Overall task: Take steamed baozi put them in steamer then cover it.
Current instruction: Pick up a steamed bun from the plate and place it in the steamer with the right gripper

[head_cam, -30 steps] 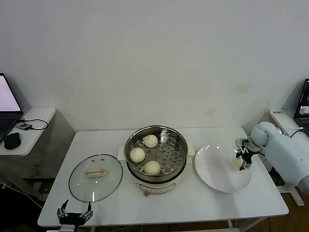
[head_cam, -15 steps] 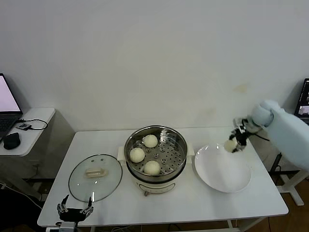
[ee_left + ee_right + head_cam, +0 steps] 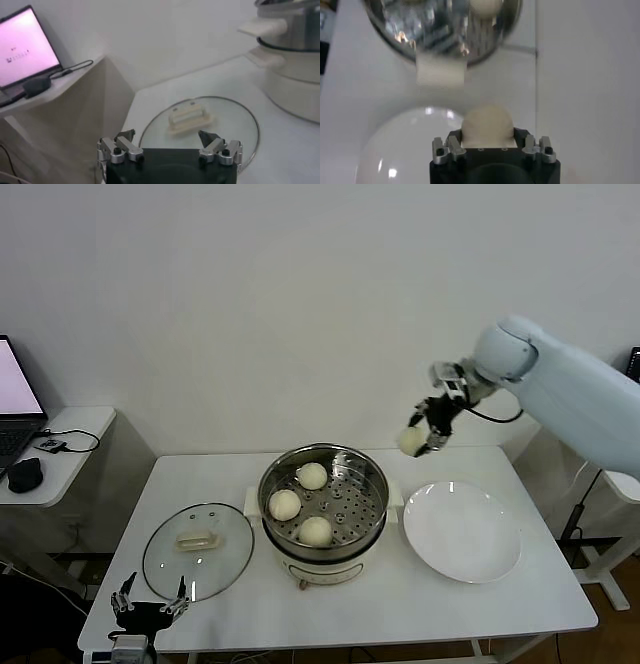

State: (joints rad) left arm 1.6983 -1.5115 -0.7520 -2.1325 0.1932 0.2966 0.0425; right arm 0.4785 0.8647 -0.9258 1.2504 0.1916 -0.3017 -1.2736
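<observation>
My right gripper [image 3: 422,436] is shut on a cream-white baozi [image 3: 411,441], held in the air above the table between the steamer and the white plate [image 3: 462,529]. In the right wrist view the same baozi [image 3: 487,123] fills the gap between the jaws of the right gripper [image 3: 487,142]. The steel steamer [image 3: 323,501] holds three baozi [image 3: 313,476] on its perforated tray. The glass cover [image 3: 198,550] lies flat on the table left of the steamer. My left gripper [image 3: 148,605] hangs open at the table's front left edge, just short of the cover [image 3: 200,127].
The white plate has nothing on it. A side shelf at the far left carries a laptop [image 3: 17,406] and a mouse [image 3: 26,473]. The table's front edge [image 3: 340,642] runs close to the left gripper.
My right gripper has lifted the baozi off the plate and carried it up and leftward, toward the steamer. The left gripper has barely shifted.
</observation>
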